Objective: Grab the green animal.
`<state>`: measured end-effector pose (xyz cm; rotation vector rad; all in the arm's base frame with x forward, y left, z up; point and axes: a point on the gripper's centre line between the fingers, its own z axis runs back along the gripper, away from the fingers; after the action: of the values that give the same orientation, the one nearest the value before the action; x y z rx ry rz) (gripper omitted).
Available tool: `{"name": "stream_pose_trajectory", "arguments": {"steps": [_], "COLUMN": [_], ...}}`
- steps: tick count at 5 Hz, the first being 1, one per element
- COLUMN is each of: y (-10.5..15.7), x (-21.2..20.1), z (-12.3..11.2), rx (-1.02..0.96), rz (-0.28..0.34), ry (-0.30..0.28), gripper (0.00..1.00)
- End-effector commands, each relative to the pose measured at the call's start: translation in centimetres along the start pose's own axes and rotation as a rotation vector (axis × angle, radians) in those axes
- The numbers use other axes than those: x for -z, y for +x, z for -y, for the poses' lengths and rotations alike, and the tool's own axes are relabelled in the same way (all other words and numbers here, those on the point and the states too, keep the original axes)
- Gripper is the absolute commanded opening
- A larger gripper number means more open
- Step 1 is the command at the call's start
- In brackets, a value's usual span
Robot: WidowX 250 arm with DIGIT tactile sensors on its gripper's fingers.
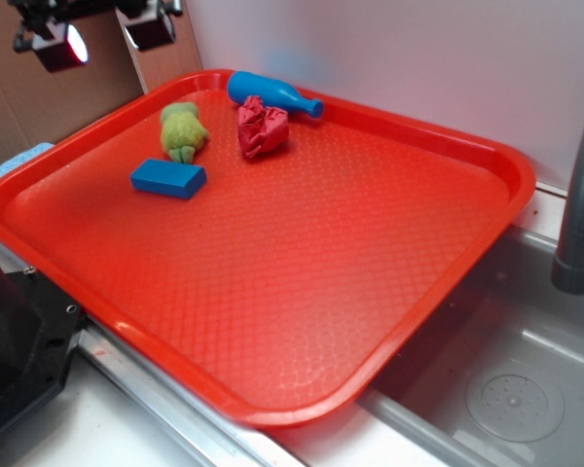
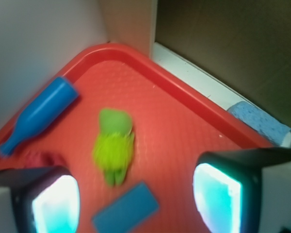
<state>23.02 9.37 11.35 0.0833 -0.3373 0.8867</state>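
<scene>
The green animal (image 2: 114, 144) lies on the red tray (image 1: 302, 292) near its far corner, just behind the blue block (image 1: 168, 178) and left of the red cloth lump (image 1: 262, 126). The gripper (image 2: 136, 196) hangs above it, empty, jaws spread wide. From the wrist, the toy's long axis runs away from the gripper, slightly left of centre between the pads.

Tray (image 1: 302, 263): red plastic, glossy, pebbled texture. Green animal (image 1: 183, 129): fuzzy plush, matt. Red cloth lump (image 1: 262, 127): wrinkled fabric. Blue block (image 1: 168, 178): smooth, matt. Blue bottle (image 1: 269, 93): smooth plastic. Sink (image 1: 506, 370): smooth grey plastic. Sponge (image 2: 260, 120): blue, rough-pored.
</scene>
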Motion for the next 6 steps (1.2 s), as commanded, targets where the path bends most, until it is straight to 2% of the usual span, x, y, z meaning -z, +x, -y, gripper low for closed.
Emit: {"name": "stream_pose_trajectory", "arguments": {"steps": [1, 2, 4, 5, 6], "y": [1.3, 1.1, 1.1, 1.2, 1.1], "x": [4.5, 5.7, 8.1, 8.5, 8.5], "z": [0.4, 0.7, 1.3, 1.2, 1.1], "rx": [-0.091, -0.084, -0.049, -0.045, -0.058], "rz": [0.028, -0.002, -0.064, -0.057, -0.054], "ry": [0.039, 0.037, -0.020, -0.015, -0.025], "gripper": [1.00, 1.00, 1.00, 0.69, 0.00]}}
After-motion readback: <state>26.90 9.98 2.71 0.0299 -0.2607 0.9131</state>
